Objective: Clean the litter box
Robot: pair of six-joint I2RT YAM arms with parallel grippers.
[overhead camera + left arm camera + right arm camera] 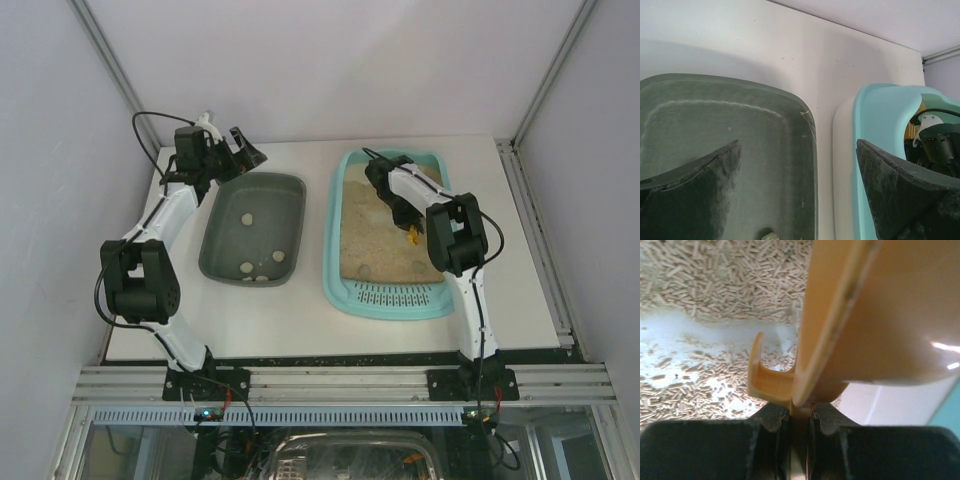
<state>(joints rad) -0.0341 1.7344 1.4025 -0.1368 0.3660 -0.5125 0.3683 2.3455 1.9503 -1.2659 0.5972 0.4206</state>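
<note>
Litter box (350, 300): your right gripper (801, 412) grips an orange scoop (875, 315) over the pellets (715, 280) | your left gripper (798, 142) gapes wide by the grey tray (715, 125)

Bright, even overhead light leaves only soft shadows on the desk (310, 320). Close up, the orange scoop (880, 315) blurs (glare streaks its right side).
</note>
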